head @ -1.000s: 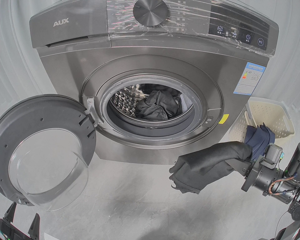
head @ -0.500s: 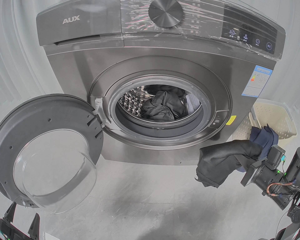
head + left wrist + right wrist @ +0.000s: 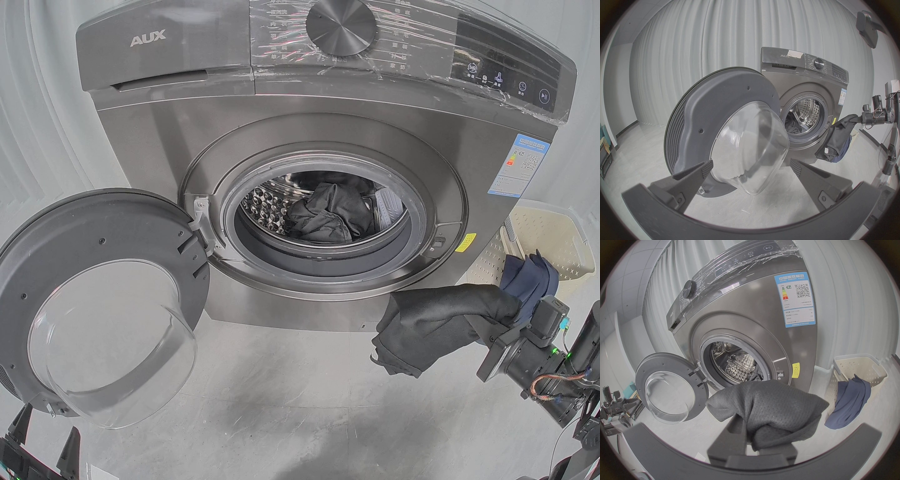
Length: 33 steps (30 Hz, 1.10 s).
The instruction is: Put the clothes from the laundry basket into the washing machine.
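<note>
The washing machine [image 3: 156, 131] carried a maker's logo [image 3: 148, 38] on its drawer panel, a blue-and-white energy label [image 3: 519, 165] with a code square on the right of its front, and a small yellow sticker [image 3: 465, 242] beside the door latch; the print on the label was too small to read. Clear plastic film [image 3: 406, 44] lay wrinkled over the control panel around the dial [image 3: 340, 26]. The door [image 3: 94, 237] stood wide open on the left, and dark clothes [image 3: 325, 215] already lay in the drum. The right arm was stretched low in from the right, level and pointing towards the machine's lower right front, its end effector [image 3: 500, 337] clamped on a fold of a dark grey garment [image 3: 431, 325], which draped forward and hung below the door opening, outside the drum. The left end effector [image 3: 45, 437] sat low at the near left below the door, fingers spread wide and holding nothing. The right wrist view showed the garment's fine mesh weave and a navy garment [image 3: 850, 399] draped over the front rim of the cream laundry basket [image 3: 865, 365], which stood on the floor just right of the machine. The left wrist view showed, from the side, the grey garment [image 3: 837, 137] hanging down from the far end effector, and a pale patch like tape [image 3: 794, 53] on the machine's top.
</note>
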Available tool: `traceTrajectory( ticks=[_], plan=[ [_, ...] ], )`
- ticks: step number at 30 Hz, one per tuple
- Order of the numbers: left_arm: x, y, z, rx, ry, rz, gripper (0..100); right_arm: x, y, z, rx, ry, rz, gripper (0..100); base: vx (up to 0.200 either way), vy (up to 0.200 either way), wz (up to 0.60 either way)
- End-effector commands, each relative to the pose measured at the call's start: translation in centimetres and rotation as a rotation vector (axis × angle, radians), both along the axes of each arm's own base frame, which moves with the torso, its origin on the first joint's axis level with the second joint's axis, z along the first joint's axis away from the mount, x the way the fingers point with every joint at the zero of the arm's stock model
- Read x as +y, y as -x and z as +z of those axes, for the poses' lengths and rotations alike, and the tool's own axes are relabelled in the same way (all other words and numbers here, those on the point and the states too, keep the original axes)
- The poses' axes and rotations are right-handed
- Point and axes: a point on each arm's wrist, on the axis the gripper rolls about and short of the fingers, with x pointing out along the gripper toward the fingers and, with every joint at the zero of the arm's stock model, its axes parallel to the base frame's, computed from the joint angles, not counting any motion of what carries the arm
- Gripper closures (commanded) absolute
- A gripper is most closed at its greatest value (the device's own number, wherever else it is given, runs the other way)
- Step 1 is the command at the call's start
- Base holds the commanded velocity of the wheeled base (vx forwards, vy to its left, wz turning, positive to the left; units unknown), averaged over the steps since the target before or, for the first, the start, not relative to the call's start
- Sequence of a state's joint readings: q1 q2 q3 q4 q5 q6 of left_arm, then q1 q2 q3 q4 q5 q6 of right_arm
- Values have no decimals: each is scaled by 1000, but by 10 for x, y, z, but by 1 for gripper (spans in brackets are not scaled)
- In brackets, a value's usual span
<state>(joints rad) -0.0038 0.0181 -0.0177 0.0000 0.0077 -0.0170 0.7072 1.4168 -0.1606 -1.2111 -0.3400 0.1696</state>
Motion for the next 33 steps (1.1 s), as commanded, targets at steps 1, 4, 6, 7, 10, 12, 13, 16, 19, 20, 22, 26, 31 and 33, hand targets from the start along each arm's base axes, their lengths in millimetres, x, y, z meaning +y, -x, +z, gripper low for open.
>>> traceTrajectory(
  ticks=[1, 4, 6, 7, 10, 12, 13, 16, 19, 20, 22, 26, 31, 33],
  plan=[
    [0, 0, -5, 3, -8, 1, 0, 3, 2, -2, 7, 5, 21, 100, 0, -200, 0],
    [0, 0, -5, 1, -12, 1, 0, 4, 1, -2, 8, 6, 22, 100, 0, -200, 0],
    [0, 0, -5, 3, -15, 1, 0, 5, 0, -4, 15, 13, 35, 100, 0, -200, 0],
    [0, 0, -5, 3, -17, 1, 0, 7, -1, -5, 20, 16, 45, 100, 0, 0, 0],
    [0, 0, -5, 1, -19, -1, 0, 14, -3, -6, 24, 22, 76, 100, 0, 0, 0],
    [0, 0, -5, 1, -25, -12, 0, 20, -6, -6, 23, 21, 90, 100, 0, 0, 0],
    [0, 0, -5, 4, -23, -12, 0, 23, -7, -5, 20, 16, 99, 100, 0, 0, 0],
    [0, 0, -5, 0, -34, -10, 0, 39, -10, 0, 11, -9, 140, 100, 0, 0, 0],
    [-1, 1, -1, -31, -71, -56, 0, 54, -15, 2, -15, -30, 171, 100, 0, 0, 0],
    [-1, 1, 0, -38, -70, -59, 0, 55, -16, 2, -17, -32, 172, 100, 0, 0, 0],
    [-3, 11, 39, -192, -23, -139, 0, 69, -23, 5, -47, -60, 188, 100, 0, 0, 0],
    [-6, 0, 55, -113, -13, -281, 0, 90, -38, 8, -82, -98, 214, 100, 0, 0, 0],
    [-9, -23, 61, 42, 16, -422, 0, 109, -53, 13, -128, -138, 223, 100, 0, 0, 0],
    [-11, -42, 72, 116, 26, -522, 0, 116, -58, 16, -141, -151, 226, 100, 0, 0, 0]
  ],
)
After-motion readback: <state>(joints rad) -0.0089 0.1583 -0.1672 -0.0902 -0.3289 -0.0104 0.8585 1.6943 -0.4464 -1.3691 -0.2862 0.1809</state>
